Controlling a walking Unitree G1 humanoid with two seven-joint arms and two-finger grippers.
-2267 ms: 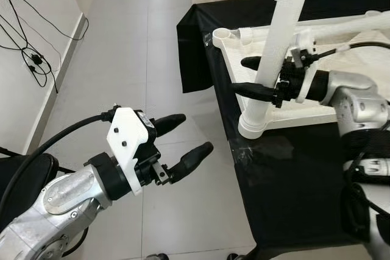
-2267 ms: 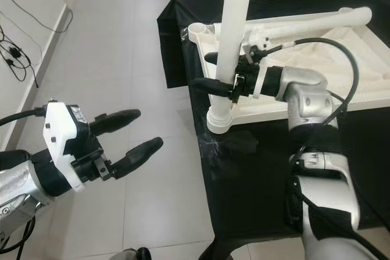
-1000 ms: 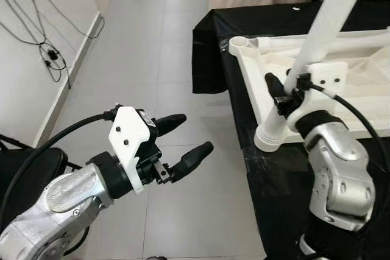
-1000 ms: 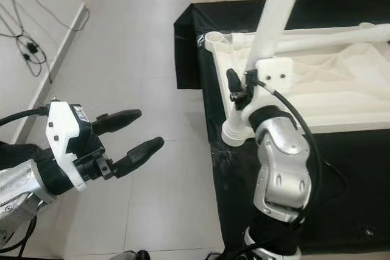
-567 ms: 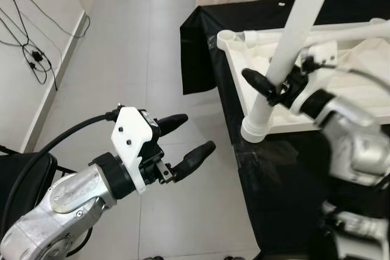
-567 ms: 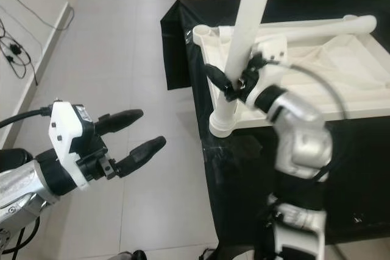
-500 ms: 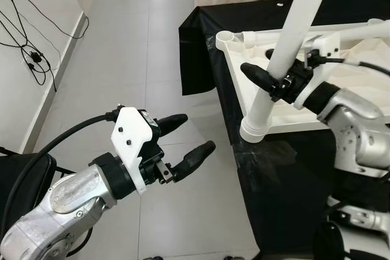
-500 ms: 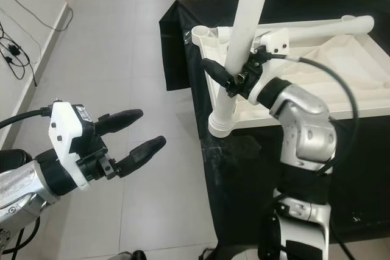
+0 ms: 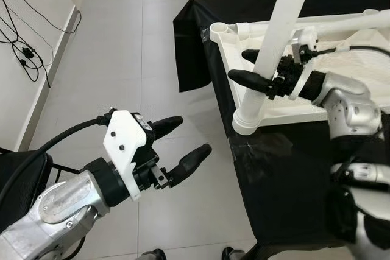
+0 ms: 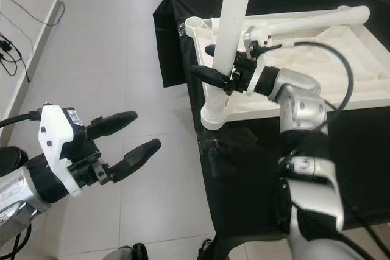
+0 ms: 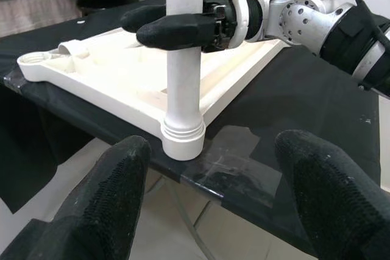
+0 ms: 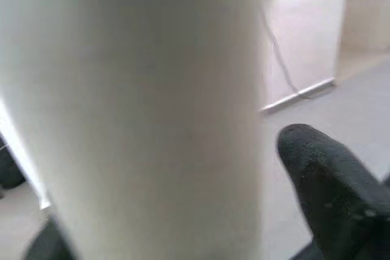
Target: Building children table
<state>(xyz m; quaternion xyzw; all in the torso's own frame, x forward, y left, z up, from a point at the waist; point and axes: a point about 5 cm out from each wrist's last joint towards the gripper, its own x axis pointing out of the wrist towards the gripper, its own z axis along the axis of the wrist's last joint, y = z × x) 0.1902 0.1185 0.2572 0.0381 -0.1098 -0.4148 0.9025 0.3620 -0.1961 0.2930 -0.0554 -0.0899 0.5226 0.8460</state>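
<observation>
The right gripper (image 9: 255, 70) is open around the upright white leg (image 9: 274, 41) seated in the tabletop (image 10: 341, 53) corner (on black cloth (image 9: 286, 175)). The left gripper (image 9: 183, 144) hovers above the floor, fingers apart.

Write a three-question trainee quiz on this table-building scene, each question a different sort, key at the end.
1. True or false: the right hand grips the upright white leg.
2. The left hand is: A) shut on a leg, B) open over the floor, C) resting on the tabletop.
3. Fill in: the white tabletop lies upside down on a ____ cloth.

Key: 1 false; 2 B; 3 black.
</observation>
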